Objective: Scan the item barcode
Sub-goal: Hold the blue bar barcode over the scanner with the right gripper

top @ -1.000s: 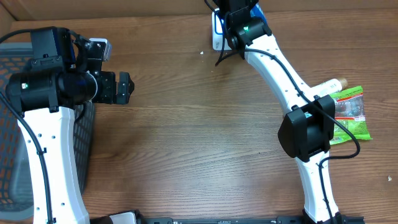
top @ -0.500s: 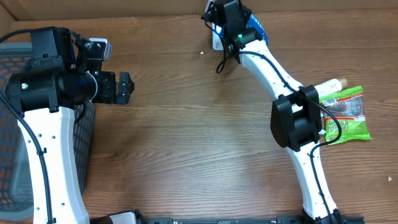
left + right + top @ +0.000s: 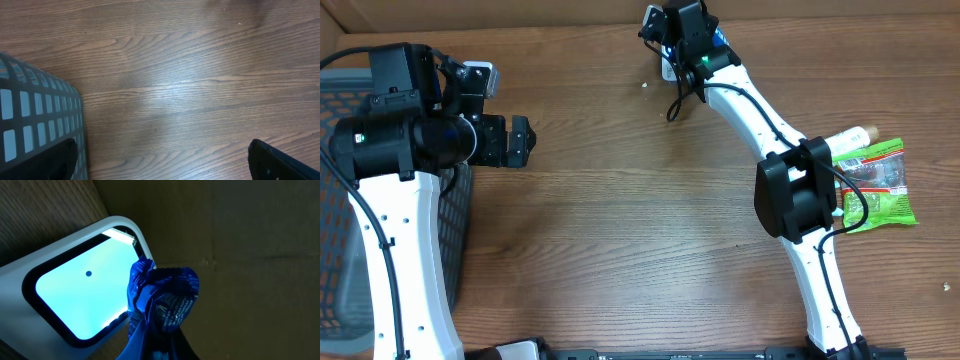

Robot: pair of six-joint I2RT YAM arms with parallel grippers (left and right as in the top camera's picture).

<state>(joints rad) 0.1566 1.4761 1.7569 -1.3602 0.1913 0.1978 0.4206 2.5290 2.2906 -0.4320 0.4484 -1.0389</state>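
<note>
The right gripper [image 3: 161, 349] is closed tight on a crinkled blue packet [image 3: 164, 296], pinching it from above so that the foil sticks out beyond the dark fingers. In the right wrist view the packet sits just in front of the scanner [image 3: 75, 305], overlapping the right edge of its window, which glows bright cyan inside a white rounded frame. Whether the foil touches the frame cannot be told. White print shows on the packet's lower folds, but it is too small and creased to read. Behind both rises a brown cardboard wall [image 3: 240, 255].

From overhead, the right arm reaches across to the far edge of the wooden table [image 3: 640, 230], where a sliver of the scanner's white body shows under the wrist. Beside that arm's elbow, on the right side of the table, lies a green packet [image 3: 882, 182] with a pale bottle-like thing [image 3: 852, 137] just above it, partly hidden by the arm.

The left gripper [image 3: 523, 141] hangs over the left part of the table with its jaws spread wide and nothing between them. Its wrist camera sees bare wood between the two finger tips, and the corner of a dark grey mesh basket [image 3: 35, 115] at the left
</note>
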